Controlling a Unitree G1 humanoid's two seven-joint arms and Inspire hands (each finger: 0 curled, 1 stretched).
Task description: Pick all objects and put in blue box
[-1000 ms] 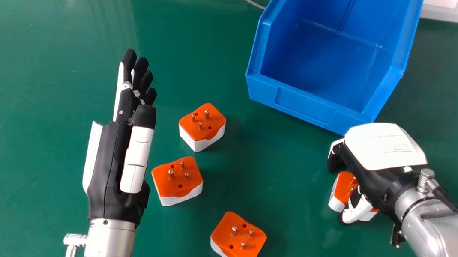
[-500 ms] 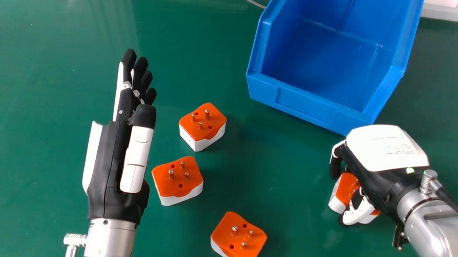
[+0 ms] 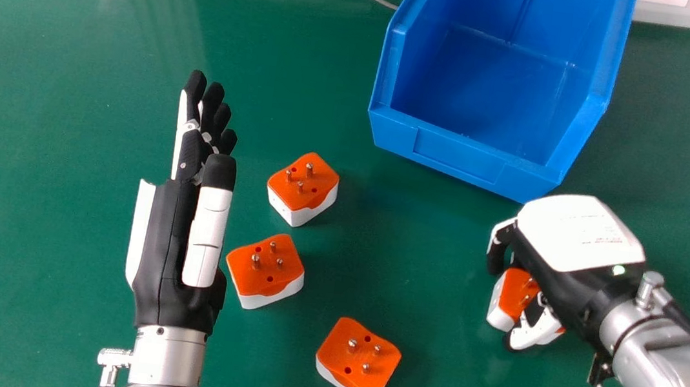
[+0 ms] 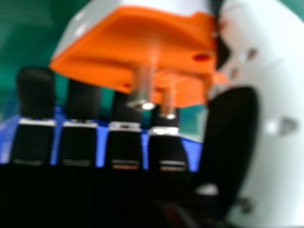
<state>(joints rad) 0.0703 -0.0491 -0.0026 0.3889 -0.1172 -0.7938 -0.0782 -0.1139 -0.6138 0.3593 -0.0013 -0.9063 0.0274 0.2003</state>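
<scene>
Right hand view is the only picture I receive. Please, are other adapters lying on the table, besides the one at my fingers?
Observer: Yes, the head view has three more: the far adapter, the middle adapter and the near adapter.
Operator: Thank you. Where is the blue box, compared with the right hand?
Observer: The blue box is farther from the robot than the right hand, just ahead of it and somewhat to the left.
Operator: And the left hand, please, is it holding something?
Observer: No, the left hand holds nothing; its fingers are straight, pointing away from the robot.
</scene>
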